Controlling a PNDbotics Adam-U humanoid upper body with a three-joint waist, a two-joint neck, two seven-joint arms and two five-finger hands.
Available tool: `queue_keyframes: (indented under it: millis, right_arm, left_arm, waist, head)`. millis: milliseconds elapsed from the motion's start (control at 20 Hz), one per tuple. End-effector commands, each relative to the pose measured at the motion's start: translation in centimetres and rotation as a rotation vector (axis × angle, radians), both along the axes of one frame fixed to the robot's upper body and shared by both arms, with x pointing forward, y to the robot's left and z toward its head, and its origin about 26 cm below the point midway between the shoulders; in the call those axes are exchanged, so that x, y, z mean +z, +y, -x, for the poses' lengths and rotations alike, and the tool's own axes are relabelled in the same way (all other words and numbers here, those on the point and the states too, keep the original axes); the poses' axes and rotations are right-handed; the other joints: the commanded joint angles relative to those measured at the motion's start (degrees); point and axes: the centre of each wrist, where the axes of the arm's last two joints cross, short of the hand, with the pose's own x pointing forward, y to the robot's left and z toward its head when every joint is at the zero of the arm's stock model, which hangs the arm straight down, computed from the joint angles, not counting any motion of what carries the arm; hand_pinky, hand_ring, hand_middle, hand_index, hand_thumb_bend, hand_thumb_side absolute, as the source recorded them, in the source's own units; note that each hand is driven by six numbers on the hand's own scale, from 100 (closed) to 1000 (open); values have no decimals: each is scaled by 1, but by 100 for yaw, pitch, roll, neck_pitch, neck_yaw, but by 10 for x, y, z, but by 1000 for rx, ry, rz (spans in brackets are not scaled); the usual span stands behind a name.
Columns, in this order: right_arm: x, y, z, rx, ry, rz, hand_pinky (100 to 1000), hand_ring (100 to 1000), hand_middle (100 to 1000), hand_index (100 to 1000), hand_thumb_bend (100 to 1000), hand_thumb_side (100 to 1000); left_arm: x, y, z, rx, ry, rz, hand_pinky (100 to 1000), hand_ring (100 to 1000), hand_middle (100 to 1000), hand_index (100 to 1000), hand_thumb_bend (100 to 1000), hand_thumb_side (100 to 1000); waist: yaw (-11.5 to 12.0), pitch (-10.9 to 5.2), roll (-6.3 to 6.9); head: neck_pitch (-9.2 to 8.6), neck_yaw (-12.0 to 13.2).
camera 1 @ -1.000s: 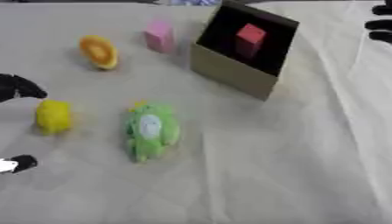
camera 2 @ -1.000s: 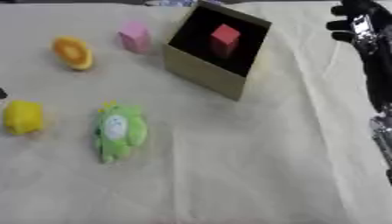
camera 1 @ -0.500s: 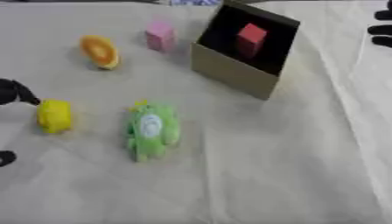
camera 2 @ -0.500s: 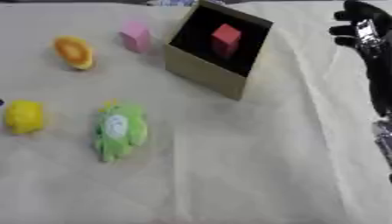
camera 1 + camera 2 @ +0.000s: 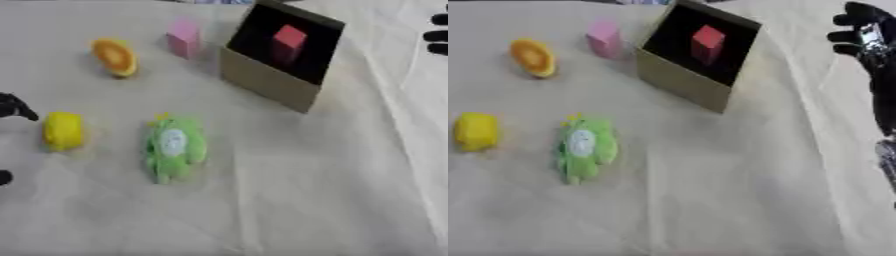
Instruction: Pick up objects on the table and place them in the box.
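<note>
- Box sitting far-centre on the cloth-covered worktop, upright and open at the top so the dark inside shows, red cube already in it.
- Pink block just left of the box, apart from it.
- Orange thing further left, well apart from the pink block.
- Yellow thing near the left edge, closer in.
- Green plush toy with a white patch, right of the yellow thing, not touching it.
- Left robot hand barely in view at the left edge, just beside the yellow thing; can't tell if the fingers are curled or not, holding nothing visible.
- Right robot hand up at the far right, well right of the box, fingers open, nothing in it, arm running down the right edge.
</note>
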Motion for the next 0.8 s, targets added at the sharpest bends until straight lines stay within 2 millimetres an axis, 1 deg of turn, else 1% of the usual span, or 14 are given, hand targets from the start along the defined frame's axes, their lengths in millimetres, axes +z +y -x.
queue_keyframes:
  millis: [50, 350, 550, 650, 750, 800]
  right_arm:
    - [7, -2, 2, -5, -23, 14, 806, 776, 779, 852, 100, 908]
    - [6, -1, 2, -2, -18, 9, 805, 776, 779, 852, 100, 911]
    - [6, 0, 2, 0, -16, 6, 805, 776, 779, 852, 100, 913]
    - [6, 1, 2, 2, -15, 4, 805, 775, 779, 852, 100, 914]
    - [5, 1, 2, 2, -13, 2, 805, 775, 778, 852, 100, 915]
    - [5, 1, 2, 2, -13, 1, 805, 775, 778, 852, 100, 916]
  left_arm:
    - [8, 4, -3, 14, -12, -28, 892, 879, 830, 896, 534, 122]
    - [3, 3, -12, 8, -7, 5, 888, 872, 824, 904, 526, 154]
    - [-1, 1, -18, 7, 2, 14, 879, 862, 814, 892, 482, 155]
    - [-4, -1, -21, 3, 10, 22, 863, 837, 786, 876, 441, 138]
    - [-6, -2, -24, 2, 14, 24, 839, 795, 738, 844, 399, 103]
    - [-7, -2, -25, 3, 15, 23, 822, 765, 699, 822, 368, 100]
  waist:
    - [-5, -82, 16]
    - [-27, -71, 16]
    - [-49, -56, 19]
    - [-61, -46, 21]
    - [-68, -37, 26]
    - [-71, -32, 29]
  head:
    - [4, 27]
    - [1, 46]
    - [-7, 58]
    - [-14, 62]
    - [-16, 67]
    - [-20, 69]
